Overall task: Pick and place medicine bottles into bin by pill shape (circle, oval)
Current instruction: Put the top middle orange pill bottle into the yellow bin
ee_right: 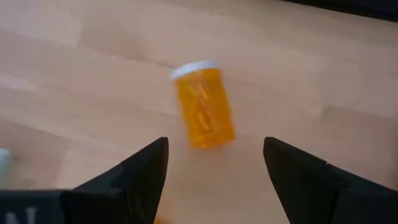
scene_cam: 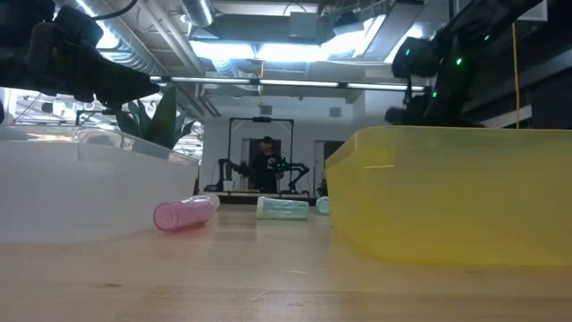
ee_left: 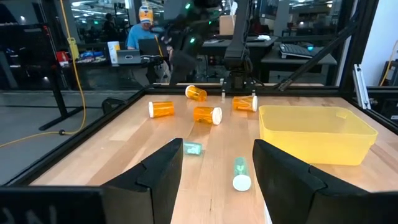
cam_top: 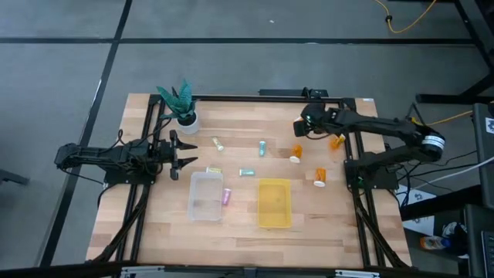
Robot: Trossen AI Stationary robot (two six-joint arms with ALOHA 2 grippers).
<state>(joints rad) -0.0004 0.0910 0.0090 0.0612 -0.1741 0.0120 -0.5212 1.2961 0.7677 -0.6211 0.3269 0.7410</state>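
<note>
Several medicine bottles lie on their sides on the wooden table. Four are orange (cam_top: 296, 153) (cam_top: 320, 177) (cam_top: 336, 141). Others are teal (cam_top: 262, 147) (cam_top: 247, 172) or pale (cam_top: 218, 144). A pink one (cam_top: 226, 196) lies between the clear bin (cam_top: 194, 207) and the yellow bin (cam_top: 274, 224). My right gripper (cam_top: 301, 128) hangs open, slanting down over the far right. In its wrist view an orange bottle (ee_right: 202, 106) with a white cap lies just ahead of the open fingers (ee_right: 216, 152), untouched. My left gripper (cam_top: 182, 154) waits open at the left.
A potted green plant (cam_top: 181, 104) stands at the far left corner. The black frame rails (cam_top: 147, 154) run along both table sides. Bare wood lies in front of the two bins. People and desks show in the room beyond the table.
</note>
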